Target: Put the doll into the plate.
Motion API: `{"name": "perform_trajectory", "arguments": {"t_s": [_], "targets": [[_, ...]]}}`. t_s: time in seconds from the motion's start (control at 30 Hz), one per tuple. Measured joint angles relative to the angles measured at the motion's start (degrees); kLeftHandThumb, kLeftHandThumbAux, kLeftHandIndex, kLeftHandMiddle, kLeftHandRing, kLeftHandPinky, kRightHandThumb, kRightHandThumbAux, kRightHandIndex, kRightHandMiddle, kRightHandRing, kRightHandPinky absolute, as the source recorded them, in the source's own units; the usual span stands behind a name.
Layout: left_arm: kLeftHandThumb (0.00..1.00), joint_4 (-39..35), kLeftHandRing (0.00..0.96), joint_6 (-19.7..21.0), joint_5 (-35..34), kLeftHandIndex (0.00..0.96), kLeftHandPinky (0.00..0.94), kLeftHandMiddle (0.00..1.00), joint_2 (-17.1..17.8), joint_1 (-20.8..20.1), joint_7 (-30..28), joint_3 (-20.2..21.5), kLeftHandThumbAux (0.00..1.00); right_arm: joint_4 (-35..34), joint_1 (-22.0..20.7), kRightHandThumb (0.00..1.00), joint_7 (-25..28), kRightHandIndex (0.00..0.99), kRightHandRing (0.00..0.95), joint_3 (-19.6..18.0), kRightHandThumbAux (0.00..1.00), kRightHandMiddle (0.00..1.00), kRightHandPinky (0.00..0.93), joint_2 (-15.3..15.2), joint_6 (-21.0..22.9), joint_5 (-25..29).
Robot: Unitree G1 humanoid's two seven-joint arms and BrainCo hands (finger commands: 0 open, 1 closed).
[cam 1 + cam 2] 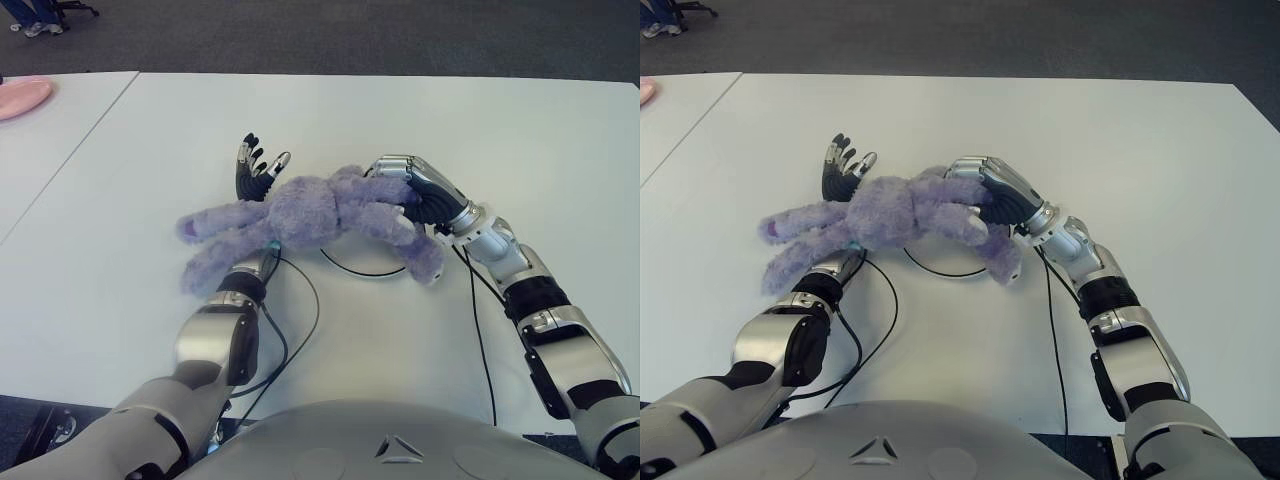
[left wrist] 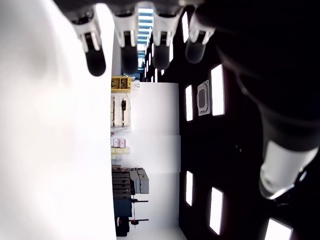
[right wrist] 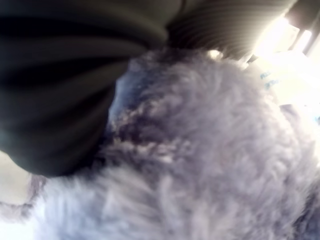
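A fluffy purple doll (image 1: 310, 210) lies stretched across the white table, its long limbs trailing to the left. My right hand (image 1: 415, 195) is shut on the doll's right end, and purple fur (image 3: 200, 150) fills the right wrist view. My left hand (image 1: 255, 168) shows just behind the doll, fingers (image 2: 95, 60) spread and straight with nothing in them, and the doll drapes over that wrist. Beneath the doll, only part of the thin rim of a white plate (image 1: 352, 270) peeks out; the doll hides the remainder.
Black cables (image 1: 300, 320) run from both arms over the table (image 1: 450, 120) near its front edge. A pink dish (image 1: 20, 97) sits on the adjoining table at the far left. A person's shoes (image 1: 35, 27) show on the floor beyond.
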Motion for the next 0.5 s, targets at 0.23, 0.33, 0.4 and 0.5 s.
{"name": "perform_trajectory", "arguments": {"t_s": [0.23, 0.33, 0.4, 0.5], "targets": [[0.0, 0.04, 0.111, 0.0, 0.0, 0.1, 0.149, 0.1, 0.0, 0.0, 0.0, 0.0, 0.667, 0.16, 1.59, 0.699, 1.7, 0.437, 0.913, 0.41, 0.726, 0.912, 0.906, -0.48, -0.32, 0.64], [0.0, 0.05, 0.11, 0.0, 0.0, 0.099, 0.149, 0.1, 0.0, 0.0, 0.0, 0.01, 0.669, 0.18, 1.72, 0.698, 3.73, 0.437, 0.912, 0.78, 0.727, 0.911, 0.9, -0.74, 0.25, 1.88], [0.0, 0.07, 0.11, 0.0, 0.0, 0.098, 0.154, 0.101, 0.0, 0.0, 0.0, 0.01, 0.674, 0.12, 1.71, 0.698, 5.13, 0.437, 0.903, 1.03, 0.728, 0.901, 0.884, -0.91, 0.84, 2.81], [0.0, 0.1, 0.11, -0.01, 0.0, 0.099, 0.156, 0.1, 0.0, 0.0, 0.0, 0.01, 0.679, -0.19, 1.71, 0.694, 7.93, 0.433, 0.856, 1.45, 0.729, 0.854, 0.831, -1.2, 2.56, 4.69]]}}
